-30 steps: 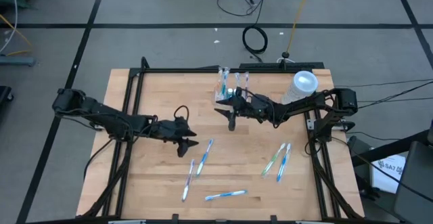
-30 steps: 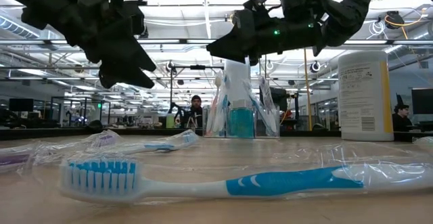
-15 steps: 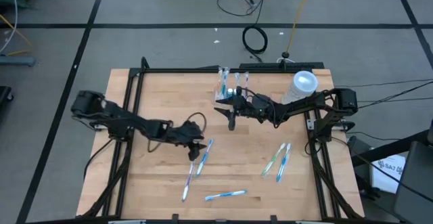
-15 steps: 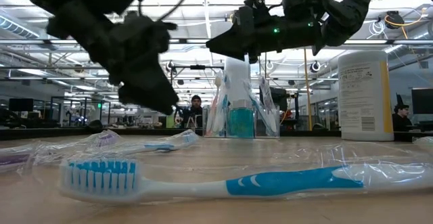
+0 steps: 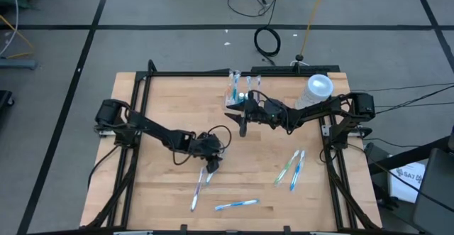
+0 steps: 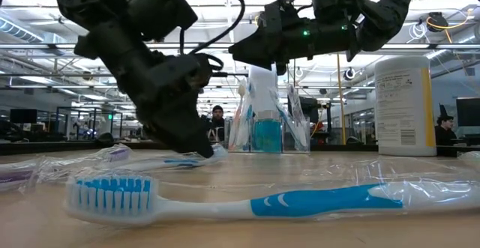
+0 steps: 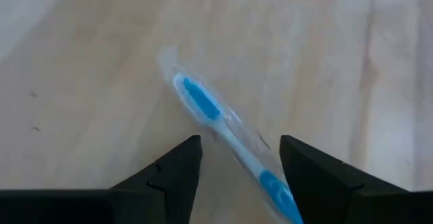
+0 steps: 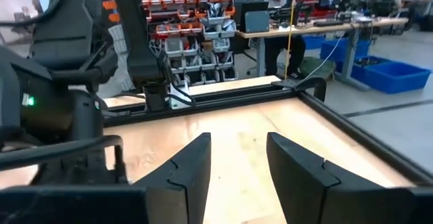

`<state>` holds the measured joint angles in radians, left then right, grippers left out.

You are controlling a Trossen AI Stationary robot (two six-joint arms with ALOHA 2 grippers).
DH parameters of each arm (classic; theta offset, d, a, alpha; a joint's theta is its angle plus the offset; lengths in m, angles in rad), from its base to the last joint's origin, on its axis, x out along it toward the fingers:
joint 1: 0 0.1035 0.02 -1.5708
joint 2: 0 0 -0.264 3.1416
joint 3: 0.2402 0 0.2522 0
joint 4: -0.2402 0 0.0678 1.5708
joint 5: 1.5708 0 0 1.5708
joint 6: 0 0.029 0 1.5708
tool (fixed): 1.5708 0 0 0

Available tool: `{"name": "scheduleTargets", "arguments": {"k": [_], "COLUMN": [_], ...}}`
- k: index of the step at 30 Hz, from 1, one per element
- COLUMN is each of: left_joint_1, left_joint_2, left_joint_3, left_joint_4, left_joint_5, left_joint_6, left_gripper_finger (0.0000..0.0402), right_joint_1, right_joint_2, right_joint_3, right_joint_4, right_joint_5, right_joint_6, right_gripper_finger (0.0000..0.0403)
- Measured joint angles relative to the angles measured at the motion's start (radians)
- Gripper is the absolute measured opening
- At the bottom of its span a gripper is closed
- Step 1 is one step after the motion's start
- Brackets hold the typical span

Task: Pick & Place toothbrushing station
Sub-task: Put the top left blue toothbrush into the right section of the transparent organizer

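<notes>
Wrapped toothbrush (image 7: 233, 136) blurred, handle cut off by frame edge.

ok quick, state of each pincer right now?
Left pincer: open, down over a wrapped toothbrush, not gripping it.
Right pincer: open, empty, raised near the toothbrushing station.

We reach our left arm in from nine o'clock toward the bench's middle, left pincer (image 5: 211, 161) low with fingers (image 7: 169, 173) spread. Our right arm stretches in from three o'clock, right pincer (image 5: 242, 127) raised, fingers (image 8: 186, 166) parted with nothing between them.
</notes>
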<state>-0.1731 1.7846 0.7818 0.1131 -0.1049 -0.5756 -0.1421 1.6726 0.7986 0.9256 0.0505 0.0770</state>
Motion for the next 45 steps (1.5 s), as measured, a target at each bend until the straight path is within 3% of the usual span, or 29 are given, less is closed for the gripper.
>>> {"name": "scheduleTargets", "arguments": {"k": [5,15,19,23,28,36,40,45], "left_joint_1": [0.009,0.008,-0.006,-0.030,-0.070,-0.099,-0.099,-0.098], "left_joint_2": [0.001,-0.007,-0.050,-0.154,-0.351,-0.722,-0.871,-0.966], "left_joint_3": [-0.001,-0.003,-0.005,-0.008,-0.006,-0.006,-0.068,-0.290], "left_joint_4": [-0.027,-0.035,-0.082,-0.146,-0.247,-0.389,-0.315,0.053], "left_joint_5": [-0.021,-0.019,-0.028,-0.108,-0.241,-0.360,-0.367,-0.239], "left_joint_6": [-0.011,-0.004,0.034,0.083,0.155,0.327,0.408,0.559], "left_gripper_finger": [0.0138,0.0012,0.0014,0.0011,0.0007,0.0008,0.0003,0.0003], "right_joint_1": [0.000,0.034,0.055,0.085,0.126,0.168,0.177,0.177], "right_joint_2": [0.000,0.000,0.000,0.000,0.000,0.000,0.000,0.000], "right_joint_3": [0.000,0.000,0.000,0.000,0.000,0.000,0.000,0.000], "right_joint_4": [0.005,-0.003,-0.003,-0.003,0.005,0.013,0.013,0.041], "right_joint_5": [0.000,0.000,0.001,0.000,0.000,0.001,0.003,0.001], "right_joint_6": [0.075,0.075,0.070,0.069,0.069,0.069,0.071,0.094], "right_gripper_finger": [0.0134,0.0134,0.0134,0.0134,0.0134,0.0147,0.0164,0.0182]}}
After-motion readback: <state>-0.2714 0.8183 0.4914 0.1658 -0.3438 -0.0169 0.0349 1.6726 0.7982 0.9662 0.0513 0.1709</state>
